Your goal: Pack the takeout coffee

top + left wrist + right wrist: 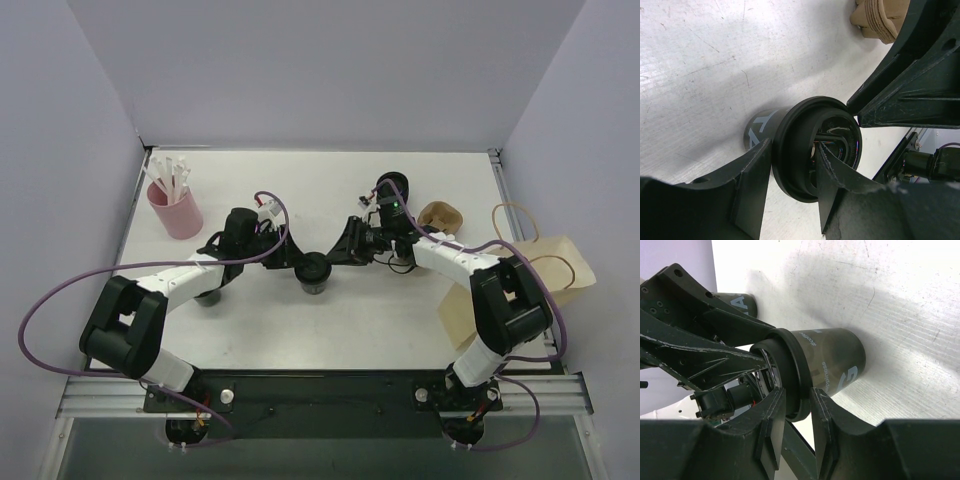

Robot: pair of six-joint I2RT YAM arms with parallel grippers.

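White scratched table (pixel 330 340), plain grey walls on three sides

Centre, between the arms: takeout coffee (pixel 313 270), upright on the table, lid (pixel 792 365) on. Left gripper (pixel 792 155) pinches the lid rim, one finger over the lid top, one on the wall beneath. Right gripper (pixel 796 395) straddles the same rim from the opposite side; touching or a hair apart, cannot tell.

Handling, judged: light, thin-walled, crushable; glossy, so slippery; lid may pop off if it carries the load (contents unknown, keep upright). Best hold: the wall just under the rim, where it is stiffest.

Count:
- takeout coffee 1
- second black cup (pixel 737 305) 1, beside the left arm
- brown paper bag (pixel 575 260) 1, right
- brown sleeves several, nested in a stack
- pink cup (pixel 176 212) 1, far left
- white sticks (pixel 170 178) several, too crowded to count
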